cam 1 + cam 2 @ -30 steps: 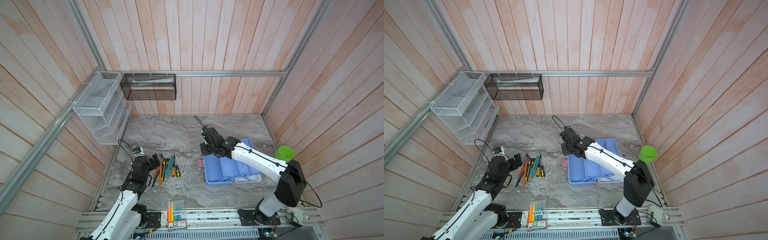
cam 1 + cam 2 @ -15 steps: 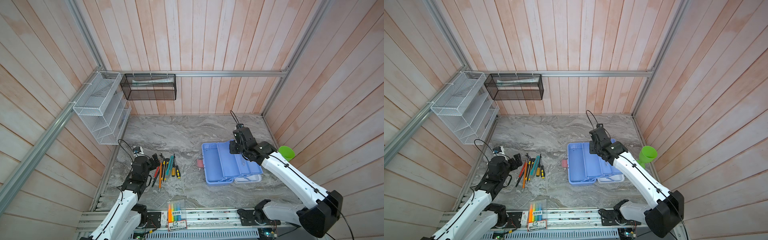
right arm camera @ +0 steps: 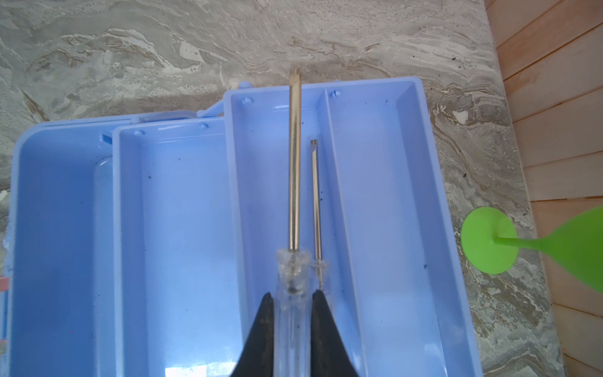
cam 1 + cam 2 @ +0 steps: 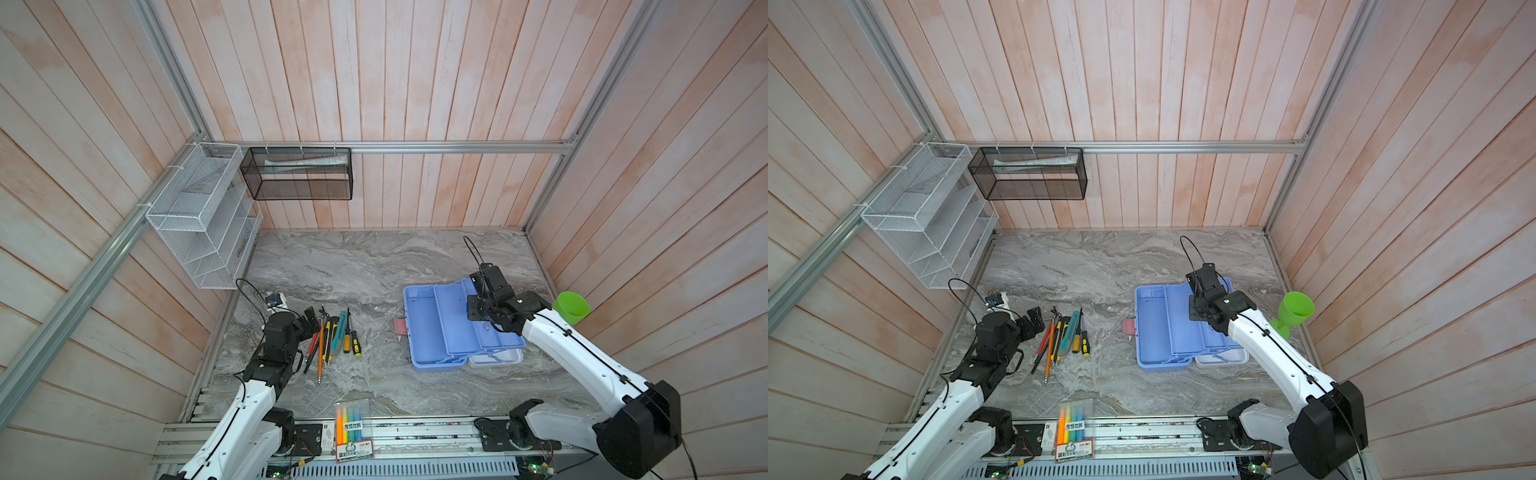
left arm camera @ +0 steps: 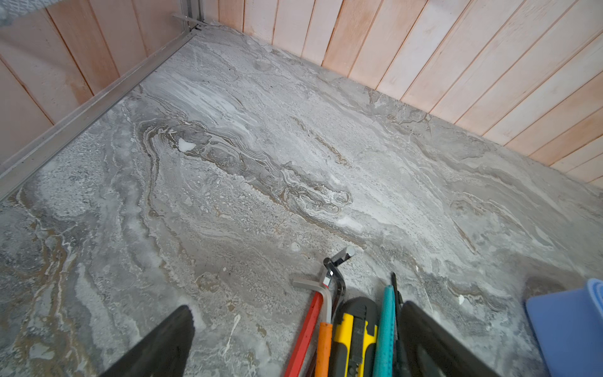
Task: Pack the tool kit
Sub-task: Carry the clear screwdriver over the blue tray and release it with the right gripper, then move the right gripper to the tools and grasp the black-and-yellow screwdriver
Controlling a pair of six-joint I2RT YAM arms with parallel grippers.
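Both top views: open blue case point(image 4: 432, 332); right gripper point(image 4: 477, 312) above it; loose tools point(image 4: 334, 338) left of case, left gripper point(image 4: 311, 325) beside them
Left wrist: jaws wide apart, by knife point(image 5: 355, 329)
Right wrist: jaws clamped on clear-handled screwdriver point(image 3: 294, 163) over case; second screwdriver point(image 3: 315, 196) lies inside

Top views high overhead — whole table point(image 4: 374, 266), wrist views low, sharing tool kit point(image 3: 182, 228)

screwdriver point(image 3: 294, 169) handle is running off the right wrist view's edge; in both top views the arm point(image 4: 582, 357) is hiding it. tools point(image 5: 355, 333) are getting cropped too.
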